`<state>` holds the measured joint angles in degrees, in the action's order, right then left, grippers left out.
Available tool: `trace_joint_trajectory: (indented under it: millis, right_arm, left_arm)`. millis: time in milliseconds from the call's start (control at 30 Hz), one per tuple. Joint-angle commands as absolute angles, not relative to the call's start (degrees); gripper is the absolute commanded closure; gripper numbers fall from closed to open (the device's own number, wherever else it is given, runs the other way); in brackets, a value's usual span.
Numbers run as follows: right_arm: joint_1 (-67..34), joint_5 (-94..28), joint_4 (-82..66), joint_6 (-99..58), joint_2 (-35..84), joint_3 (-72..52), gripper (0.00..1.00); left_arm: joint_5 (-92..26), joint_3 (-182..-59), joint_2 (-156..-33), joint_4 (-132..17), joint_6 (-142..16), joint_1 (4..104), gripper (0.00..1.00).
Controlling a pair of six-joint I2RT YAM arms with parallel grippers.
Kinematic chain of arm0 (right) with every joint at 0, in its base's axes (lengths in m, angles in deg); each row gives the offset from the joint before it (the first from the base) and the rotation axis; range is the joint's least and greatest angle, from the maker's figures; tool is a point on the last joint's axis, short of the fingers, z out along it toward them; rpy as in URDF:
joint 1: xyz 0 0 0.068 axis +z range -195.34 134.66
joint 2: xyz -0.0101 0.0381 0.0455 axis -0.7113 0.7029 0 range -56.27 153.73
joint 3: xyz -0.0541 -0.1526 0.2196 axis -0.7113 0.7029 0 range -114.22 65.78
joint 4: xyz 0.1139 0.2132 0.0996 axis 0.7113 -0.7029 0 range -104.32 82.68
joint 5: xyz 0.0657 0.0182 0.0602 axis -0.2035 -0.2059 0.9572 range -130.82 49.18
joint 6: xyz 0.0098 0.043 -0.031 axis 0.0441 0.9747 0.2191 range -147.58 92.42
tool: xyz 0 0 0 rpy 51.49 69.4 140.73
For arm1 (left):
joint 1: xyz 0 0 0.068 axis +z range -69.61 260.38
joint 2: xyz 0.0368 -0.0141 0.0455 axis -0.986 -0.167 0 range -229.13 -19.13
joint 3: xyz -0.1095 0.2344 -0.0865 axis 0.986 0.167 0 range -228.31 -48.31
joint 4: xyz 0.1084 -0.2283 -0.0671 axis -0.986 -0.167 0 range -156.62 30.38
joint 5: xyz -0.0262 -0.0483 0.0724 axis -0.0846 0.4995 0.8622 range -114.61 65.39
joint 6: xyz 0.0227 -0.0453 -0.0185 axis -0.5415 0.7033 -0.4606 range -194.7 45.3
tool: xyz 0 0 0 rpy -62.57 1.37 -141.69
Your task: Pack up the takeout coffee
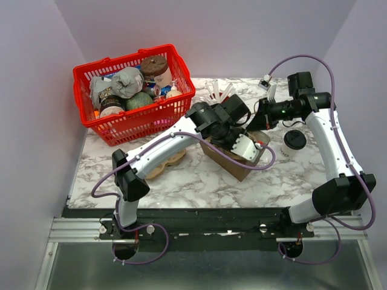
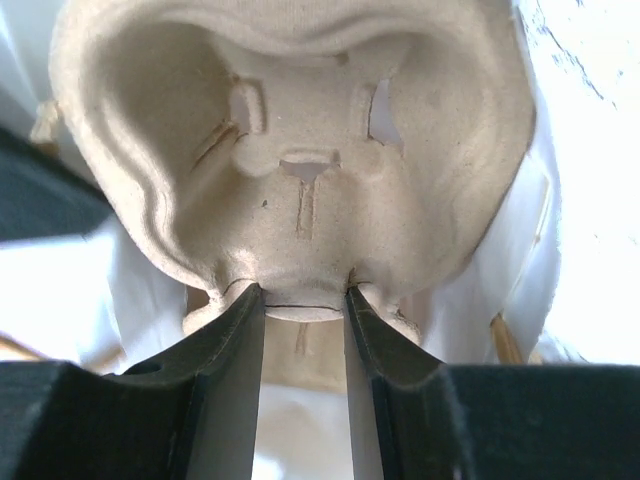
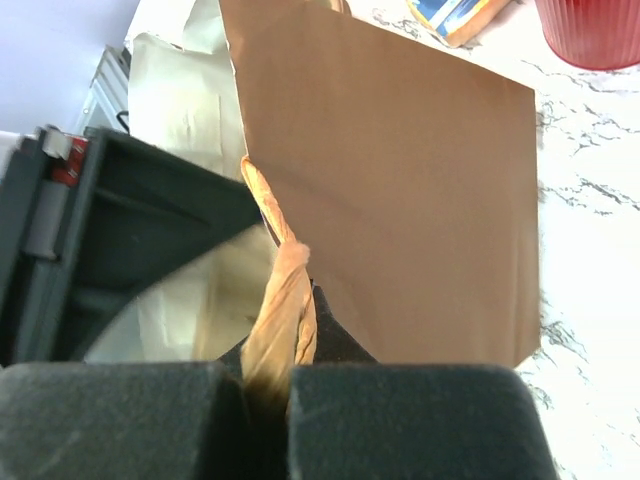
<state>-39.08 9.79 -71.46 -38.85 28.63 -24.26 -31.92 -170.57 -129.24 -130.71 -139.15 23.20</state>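
Coffee (image 1: 294, 141) stands upright on the surface (image 1: 181, 181), lid on, at the right, just beside the bag (image 1: 227, 158) and apart from both arms. Far left, at the rear: red basket (image 1: 148, 119), filled with assorted goods, well apart from the coffee. Centre: the left arm reaches diagonally across to the brown paper bag. Left gripper (image 2: 305, 295) is narrow, its fingers pinching the near rim of a moulded pulp carrier (image 2: 300, 150); white bag lining shows around the carrier in the left wrist view. Right of centre: right gripper (image 3: 287, 372) is closed tight on the bag's twisted paper handle (image 3: 282, 300), with the bag's flat brown side (image 3: 400, 200) directly ahead of it. The carrier's cup wells that can be seen hold nothing.
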Motion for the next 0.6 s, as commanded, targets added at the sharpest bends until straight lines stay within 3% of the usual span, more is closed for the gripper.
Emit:
trace_joint_trajectory:
  millis: [0,567]
  right_arm:
    - [-39.54,8.57,-74.30,-39.62,30.21,-25.18,0.99]
    - [-38.58,2.78,-73.42,-39.36,29.33,-28.70,0.99]
  left_arm:
    - [-30.67,-166.61,-125.04,-128.43,-139.56,24.93,1.00]
    - [-28.92,-172.85,-132.51,-136.08,-151.52,21.59,1.00]
